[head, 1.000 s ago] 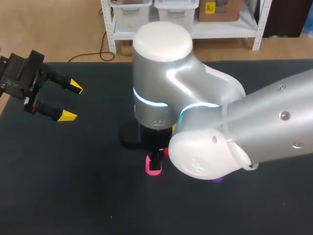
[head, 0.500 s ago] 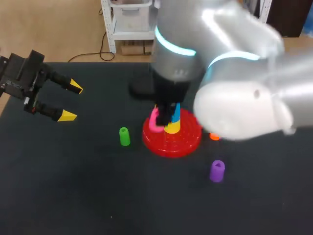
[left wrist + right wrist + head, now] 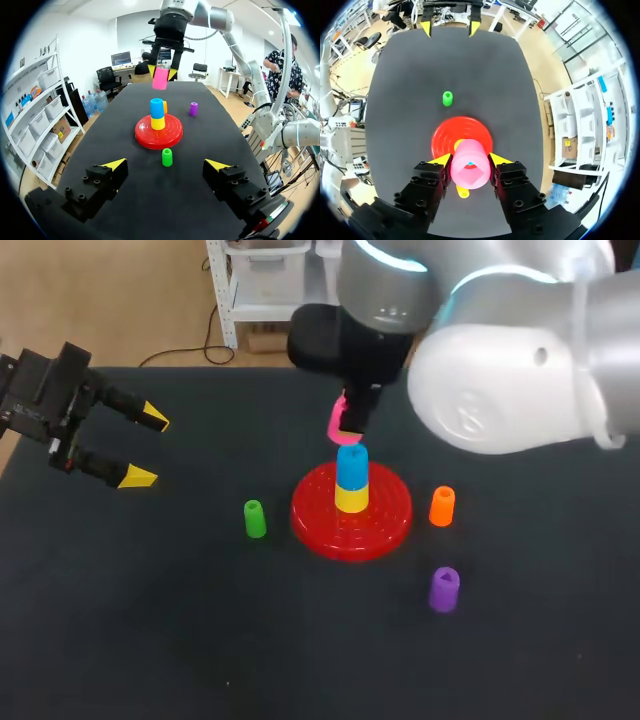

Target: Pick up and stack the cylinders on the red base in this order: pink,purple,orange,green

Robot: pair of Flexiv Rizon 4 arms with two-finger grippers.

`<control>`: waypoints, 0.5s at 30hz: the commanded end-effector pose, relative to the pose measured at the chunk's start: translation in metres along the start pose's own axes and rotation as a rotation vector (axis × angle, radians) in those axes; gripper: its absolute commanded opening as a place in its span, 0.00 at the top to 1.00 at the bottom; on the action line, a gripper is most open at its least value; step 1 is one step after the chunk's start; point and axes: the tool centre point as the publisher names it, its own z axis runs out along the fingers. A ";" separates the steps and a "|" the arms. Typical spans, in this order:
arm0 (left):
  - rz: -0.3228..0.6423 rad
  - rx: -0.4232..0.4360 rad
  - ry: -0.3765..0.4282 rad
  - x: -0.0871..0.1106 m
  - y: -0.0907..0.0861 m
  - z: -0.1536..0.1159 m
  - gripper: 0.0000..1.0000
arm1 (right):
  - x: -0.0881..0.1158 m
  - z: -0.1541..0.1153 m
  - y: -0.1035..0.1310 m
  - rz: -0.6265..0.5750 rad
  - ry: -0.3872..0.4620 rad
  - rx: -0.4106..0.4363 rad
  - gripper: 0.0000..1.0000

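My right gripper [image 3: 346,424] is shut on the pink cylinder [image 3: 340,420] and holds it in the air just above and behind a blue cylinder [image 3: 351,464]. The blue one stands on a yellow one [image 3: 351,498] at the middle of the red base [image 3: 385,520]. In the right wrist view the pink cylinder [image 3: 470,163] sits between the fingers, with the red base [image 3: 442,140] under it. The green cylinder [image 3: 254,519] stands left of the base, the orange [image 3: 442,506] right of it, and the purple [image 3: 444,589] at the front right. My left gripper [image 3: 145,448] stands open at the table's far left, holding nothing.
From the left wrist, the green cylinder [image 3: 167,157] is ahead of the open left gripper [image 3: 166,164], then the red base [image 3: 145,140], with the purple cylinder [image 3: 193,108] beyond. The right arm's bulky links hang over the table's back right.
The right arm has swung from the table's front back over the base, carrying the pink cylinder up from low down to above the blue-and-yellow stack. The left arm has not moved.
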 end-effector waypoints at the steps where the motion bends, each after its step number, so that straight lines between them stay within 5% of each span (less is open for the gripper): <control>1: 0.001 0.002 0.000 0.001 0.001 0.000 0.00 | -0.002 0.008 -0.006 0.022 0.000 -0.015 1.00; 15: 0.001 0.002 0.000 0.001 0.001 0.000 0.00 | 0.002 0.023 -0.013 0.076 0.030 -0.069 1.00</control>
